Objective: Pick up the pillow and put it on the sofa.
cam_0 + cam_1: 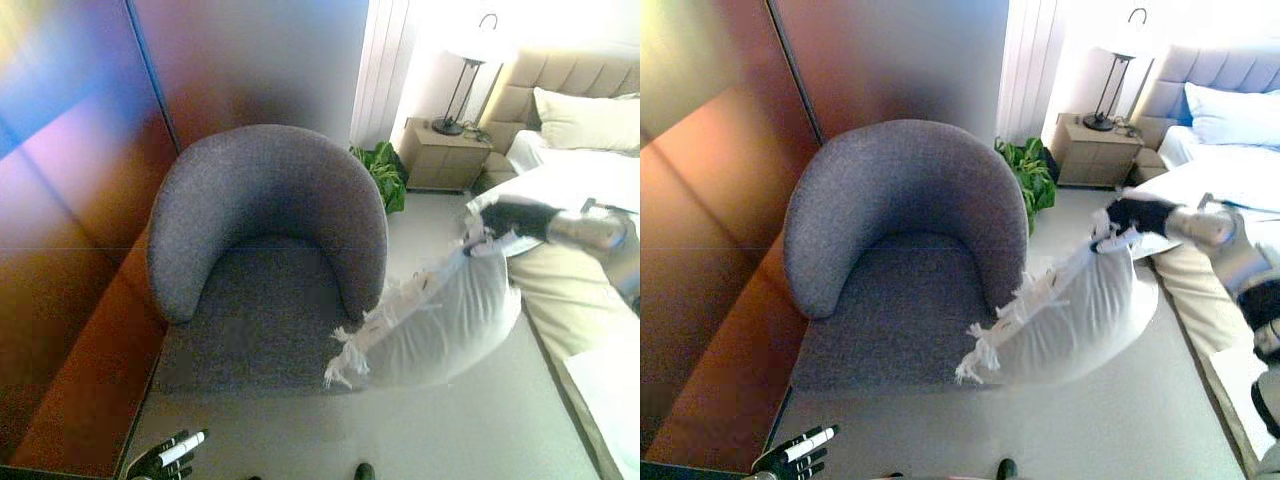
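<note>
White fringed pillow (pixel 440 325) hangs in the air just right of the grey tub armchair (pixel 262 250), its lower fringed corner overlapping the seat's front right edge in view; whether it touches there is hard to say. Right hand (pixel 515 222) has the pillow's top corner, dark fingers closed around the bunched fabric, arm reaching in from the right over the bed's edge. Left hand (pixel 165 457) low at the bottom left near the floor, fingers loosely extended, nothing in it. Behind the armchair: a green potted plant (pixel 383 172), then a beige nightstand (pixel 445 157) carrying a black-stemmed lamp (pixel 470 70). Bed (pixel 585 190) with padded headboard and cream pillow along the right.
</note>
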